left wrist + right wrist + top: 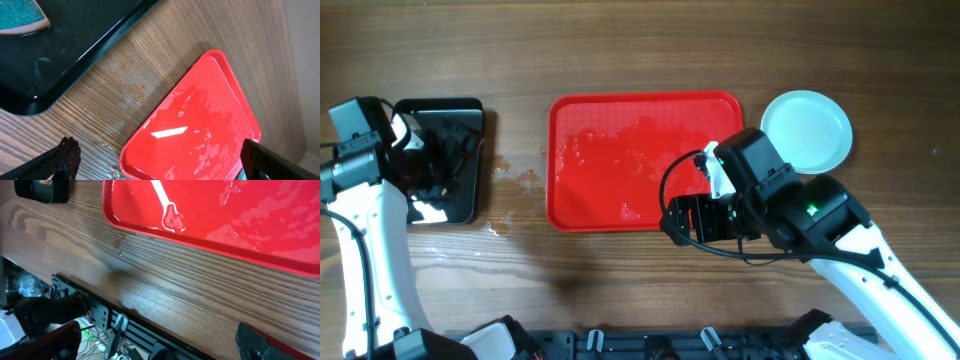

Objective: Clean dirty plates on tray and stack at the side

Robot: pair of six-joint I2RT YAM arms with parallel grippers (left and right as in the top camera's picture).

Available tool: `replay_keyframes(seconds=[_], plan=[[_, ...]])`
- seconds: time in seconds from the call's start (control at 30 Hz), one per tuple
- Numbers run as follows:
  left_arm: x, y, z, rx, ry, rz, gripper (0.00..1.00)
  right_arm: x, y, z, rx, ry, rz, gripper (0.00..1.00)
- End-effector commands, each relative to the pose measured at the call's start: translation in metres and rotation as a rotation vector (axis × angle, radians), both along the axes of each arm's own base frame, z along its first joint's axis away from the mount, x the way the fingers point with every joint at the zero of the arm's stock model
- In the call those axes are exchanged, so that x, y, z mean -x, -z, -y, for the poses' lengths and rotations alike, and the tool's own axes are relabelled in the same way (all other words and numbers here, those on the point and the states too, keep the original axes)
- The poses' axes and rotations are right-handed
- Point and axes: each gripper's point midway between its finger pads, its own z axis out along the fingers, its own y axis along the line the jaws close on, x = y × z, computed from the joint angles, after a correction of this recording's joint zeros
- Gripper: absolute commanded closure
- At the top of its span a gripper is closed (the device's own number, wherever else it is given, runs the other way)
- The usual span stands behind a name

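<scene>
Both empty and spread wide, left gripper (450, 160) and right gripper (682, 218); risk of bumping the plate beside wet tray (610, 150) on swinging away

Glossy red tray (620, 130), pale aqua-white plate (807, 130), black tray (85, 35) with teal sponge (20, 15) — brown, straight-grained wooden table (620, 290).

Lighting: bright, even, from above. The wet red tray (590, 150) carries white glare patches; in both wrist views there is one sharp bar-shaped highlight. Only faint, soft shadows fall on the table (620, 290). The black tray (470, 170) is glossy, with dim reflections. Overhead view sharp; wrist views darken and soften at the bottom corners.
</scene>
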Motion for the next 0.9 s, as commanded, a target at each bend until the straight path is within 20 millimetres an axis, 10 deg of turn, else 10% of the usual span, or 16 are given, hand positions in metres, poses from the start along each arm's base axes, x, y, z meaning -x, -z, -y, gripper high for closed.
replay_keyframes(seconds=[0.0,0.87], plan=[[-0.002,-0.007,0.0,0.003,0.005,0.023,0.0,-0.002,-0.001,0.001,0.01,0.006,0.012,0.0],[-0.002,-0.007,0.0,0.003,0.005,0.023,0.0,-0.019,-0.013,0.0,-0.007,0.03,0.124,0.0]])
